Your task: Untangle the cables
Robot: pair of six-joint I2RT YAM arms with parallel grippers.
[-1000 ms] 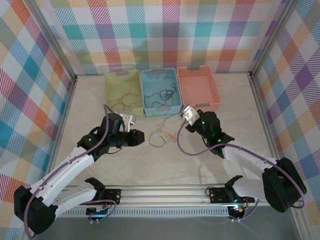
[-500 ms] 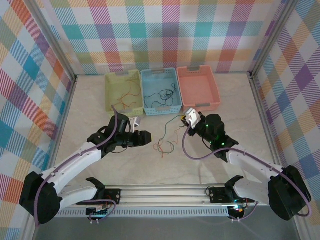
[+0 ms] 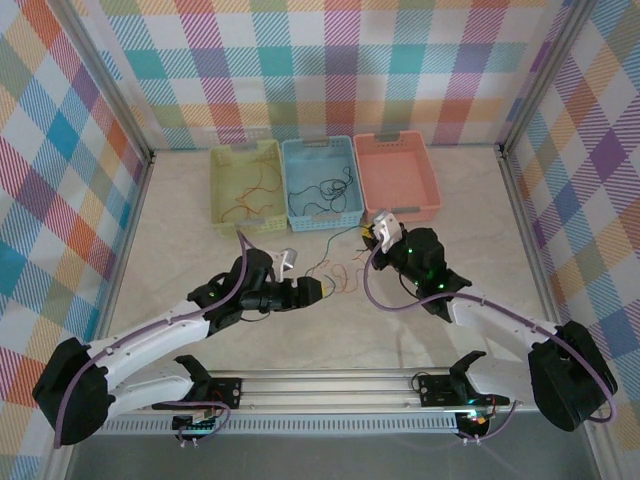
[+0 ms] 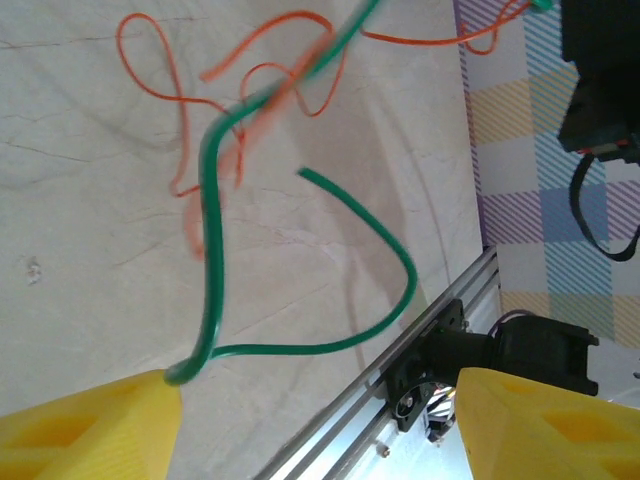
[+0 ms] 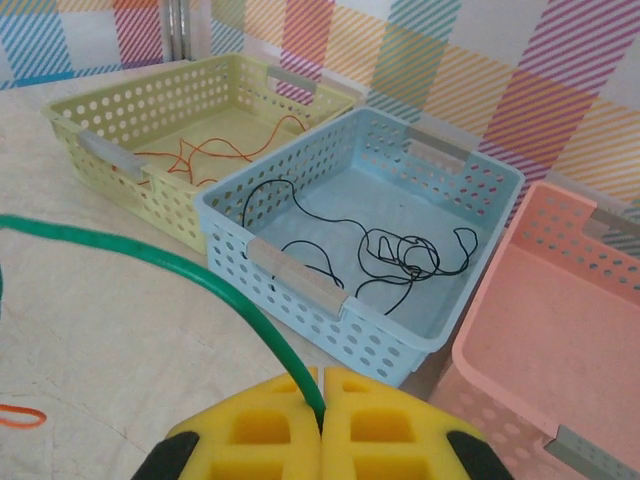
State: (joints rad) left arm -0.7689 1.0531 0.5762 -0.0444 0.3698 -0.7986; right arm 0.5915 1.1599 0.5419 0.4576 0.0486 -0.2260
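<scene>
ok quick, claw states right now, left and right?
Left claw: open, nothing clamped; the green cable ends against one finger.
Right claw: closed, holding the green cable.

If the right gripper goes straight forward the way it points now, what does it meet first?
Probably the near wall of the blue basket, right ahead of the right gripper; depth is unclear.

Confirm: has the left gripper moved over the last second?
Yes. In the top view the left gripper has slid right, from below the yellow basket to below the blue basket.
</scene>
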